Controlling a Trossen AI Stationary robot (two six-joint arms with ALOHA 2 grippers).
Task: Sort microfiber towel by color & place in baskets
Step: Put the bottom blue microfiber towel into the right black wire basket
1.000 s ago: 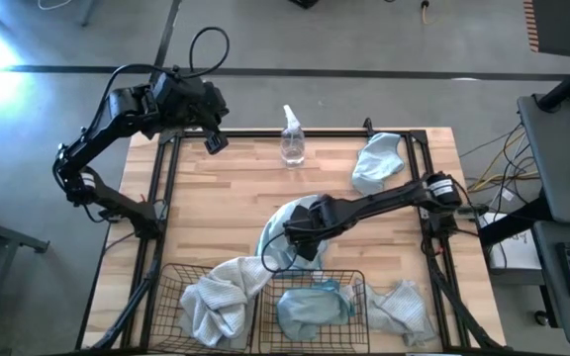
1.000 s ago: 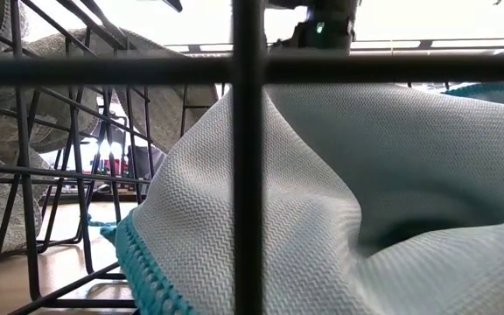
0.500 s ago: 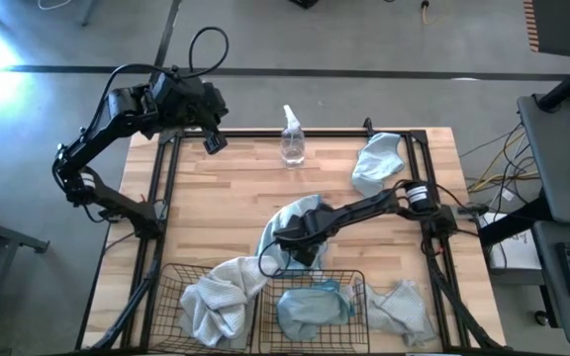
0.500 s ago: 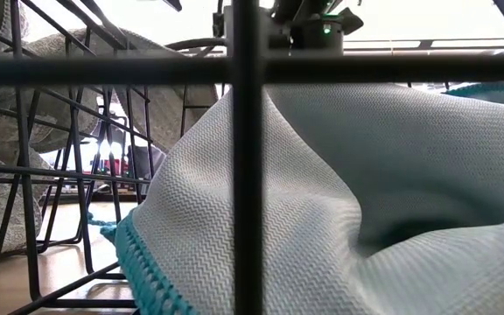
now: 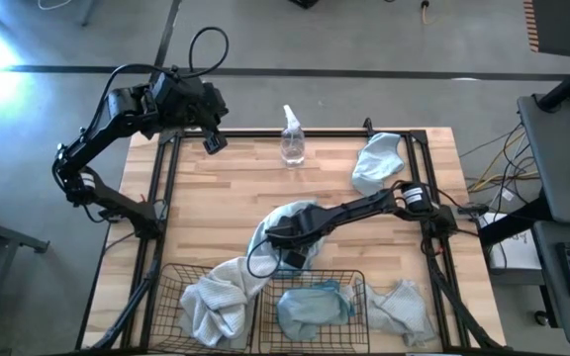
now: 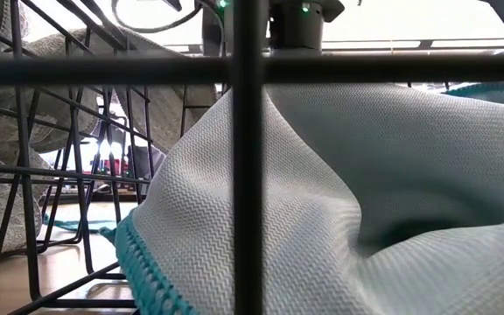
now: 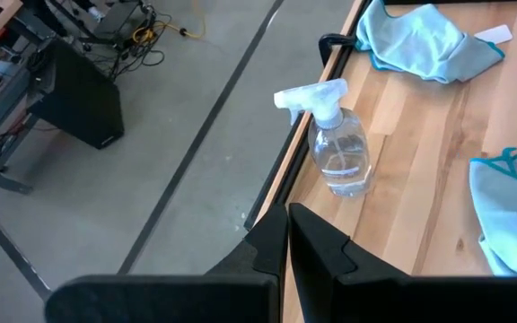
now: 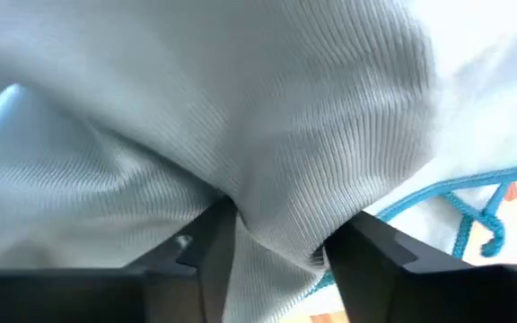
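Table (image 5: 226, 188) centre: right claw (image 5: 287, 249) pinching blue towel (image 5: 275, 220).

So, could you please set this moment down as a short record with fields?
left gripper: shut, waiting off the table's far left corner
right gripper: fingers astride a fold of the light blue towel at mid-table
left basket: pale grey towel draped over it
right basket: blue towel inside
still loose: blue towel at the far right corner; pale towel beside the right basket
spray bottle: upright at the far edge
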